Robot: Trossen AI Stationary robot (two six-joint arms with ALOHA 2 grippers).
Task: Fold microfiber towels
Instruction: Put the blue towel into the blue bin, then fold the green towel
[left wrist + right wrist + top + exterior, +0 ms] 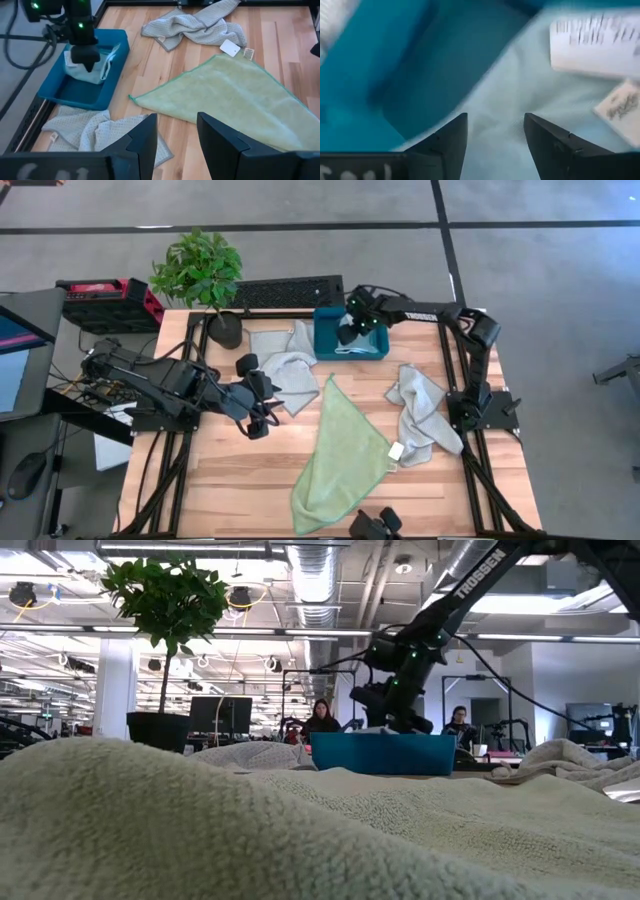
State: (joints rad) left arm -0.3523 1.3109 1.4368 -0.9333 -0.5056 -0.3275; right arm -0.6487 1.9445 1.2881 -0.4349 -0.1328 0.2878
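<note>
On the wooden table (250,480), largest item first: the light green towel (340,455) lies spread flat in the middle, one corner pointing toward the teal bin and its wide end reaching the near table edge. It fills the foreground of the low view (300,830) and shows in the left wrist view (235,95), with a white tag at one corner.

One pale grey towel (425,415) lies crumpled on the right side of the table, beside the green one, near the right arm's base. The second grey towel (285,365) lies bunched on the left side, between the potted plant (205,280) and the bin.

Teal bin (350,335) sits at the far edge, centre-right. The light blue towel (87,70) lies folded inside it; its pale surface and white tags fill the right wrist view (530,75).

Right gripper (355,330) is down in the bin, directly above the blue towel; fingers spread apart, nothing between them, towel released.

Left gripper (262,415) hangs over bare wood just beside the left grey towel; its fingers (145,140) stand apart with only table showing between them, holding nothing.

Low view: two people seated in the room far behind the table.
</note>
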